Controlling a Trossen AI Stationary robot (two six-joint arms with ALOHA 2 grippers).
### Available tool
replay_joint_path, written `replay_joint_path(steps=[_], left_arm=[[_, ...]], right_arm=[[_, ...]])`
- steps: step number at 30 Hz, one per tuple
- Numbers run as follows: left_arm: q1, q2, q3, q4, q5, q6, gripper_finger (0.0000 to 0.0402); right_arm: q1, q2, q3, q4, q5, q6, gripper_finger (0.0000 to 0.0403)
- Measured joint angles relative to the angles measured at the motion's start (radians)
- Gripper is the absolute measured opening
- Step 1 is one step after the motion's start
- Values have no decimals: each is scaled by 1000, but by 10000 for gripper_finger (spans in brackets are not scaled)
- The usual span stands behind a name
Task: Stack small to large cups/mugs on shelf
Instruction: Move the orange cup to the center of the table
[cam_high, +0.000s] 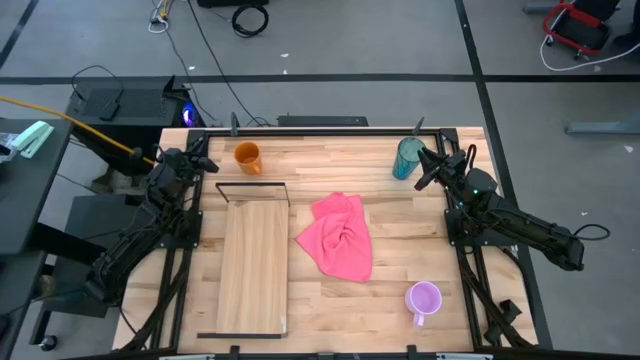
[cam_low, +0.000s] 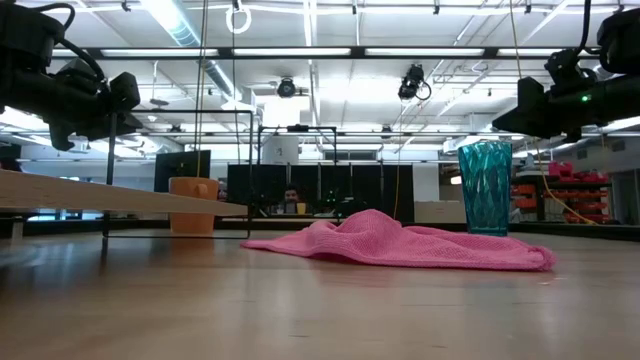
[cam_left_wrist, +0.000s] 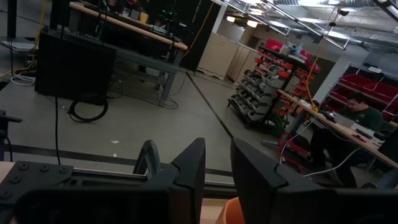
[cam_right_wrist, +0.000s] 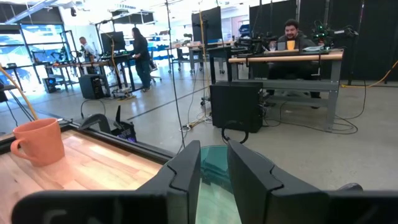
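Note:
The orange mug (cam_high: 247, 157) stands upright on its base at the table's far left; it also shows in the low view (cam_low: 193, 218). The teal tumbler (cam_high: 407, 157) stands upright at the far right and shows in the low view (cam_low: 485, 187). The lilac mug (cam_high: 424, 298) stands near the front right. The light-wood shelf (cam_high: 252, 265) lies left of centre, with its wire frame (cam_high: 252, 190) at its far end. My left gripper (cam_high: 207, 161) hovers just left of the orange mug, open a little. My right gripper (cam_high: 430, 163) hovers just right of the tumbler, also open a little, with the tumbler's rim (cam_right_wrist: 214, 180) showing between its fingers.
A crumpled pink cloth (cam_high: 338, 237) lies at the table's middle, between the shelf and the right arm. A black rail (cam_high: 320, 127) runs along the table's far edge. People sit and stand at benches in the room beyond.

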Motion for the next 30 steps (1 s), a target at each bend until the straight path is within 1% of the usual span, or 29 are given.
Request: replay_joint_path(steps=[2,6,10,16,24,30], left_arm=[[9,8,0,5,3,-1,86],[48,66,1,0,2,-1,91],[53,88,1,-1,-1,0,89],[52,88,1,4,0,0,83],[52,88,1,3,0,0,91],[52,88,1,3,0,0,86]], right_arm=[[0,0,0,0,0,0,87],[0,0,0,0,0,0,87],[0,2,0,0,0,0,87],[0,2,0,0,0,0,87],[0,2,0,0,0,0,87],[0,2,0,0,0,0,87]])
